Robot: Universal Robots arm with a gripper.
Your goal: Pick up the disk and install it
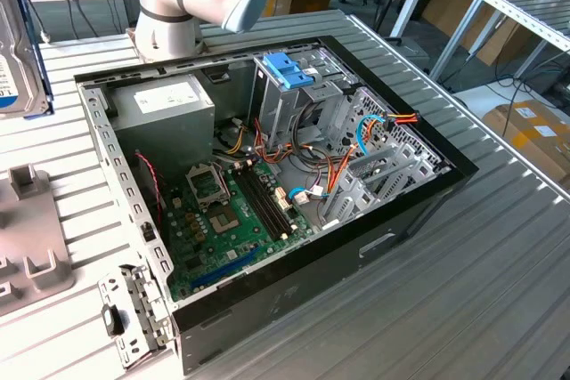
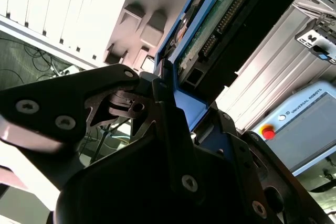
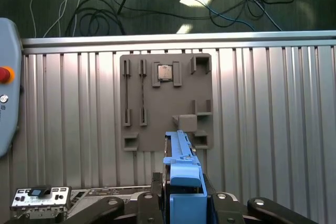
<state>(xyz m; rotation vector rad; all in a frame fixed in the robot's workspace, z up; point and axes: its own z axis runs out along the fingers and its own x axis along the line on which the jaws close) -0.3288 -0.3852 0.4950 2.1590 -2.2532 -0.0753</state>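
Observation:
The disk (image 1: 16, 51) is a flat hard drive with bright blue rails, hanging upright above the ribbed table at the exterior view's left edge. In the second wrist view its green circuit-board side (image 2: 220, 19) faces the camera, and my gripper (image 2: 173, 93) is shut on its blue tab end. In the first wrist view the disk's blue rail (image 3: 181, 156) runs edge-on out of the gripper (image 3: 184, 208), whose dark fingers (image 3: 121, 208) press on both sides. The disk hangs over the grey fixture plate (image 3: 157, 103).
The open computer case (image 1: 427, 193) fills the table's middle, with a tall metal drive cage topped by a blue handle (image 1: 289, 68). The fixture plate carries a processor chip (image 3: 164, 72). A loose metal bracket (image 1: 134, 313) lies by the case's front corner. The arm's base (image 1: 169, 6) stands behind the case.

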